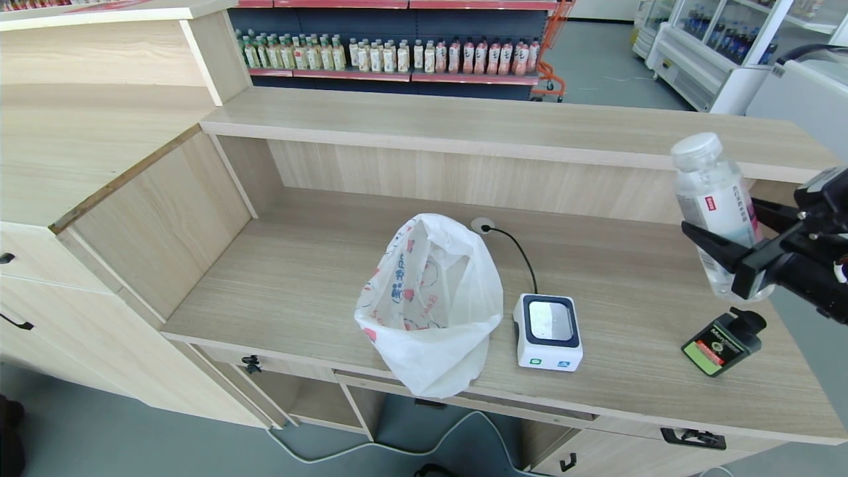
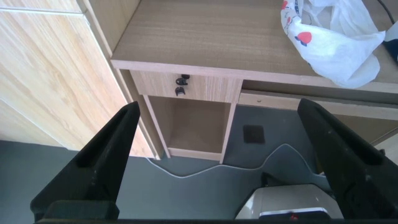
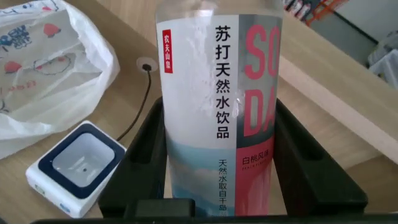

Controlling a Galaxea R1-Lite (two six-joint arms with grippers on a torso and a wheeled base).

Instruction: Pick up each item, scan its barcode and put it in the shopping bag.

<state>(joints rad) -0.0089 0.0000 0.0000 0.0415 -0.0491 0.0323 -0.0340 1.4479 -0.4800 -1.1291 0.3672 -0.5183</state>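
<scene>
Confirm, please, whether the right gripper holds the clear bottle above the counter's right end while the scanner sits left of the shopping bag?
Not quite: the head view shows the scanner right of the shopping bag, not left. The right gripper does hold the clear bottle above the counter at its right end.

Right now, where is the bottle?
In the head view the bottle is on the right, held in the right gripper above the counter's right end, over a small black item and right of the scanner.
</scene>
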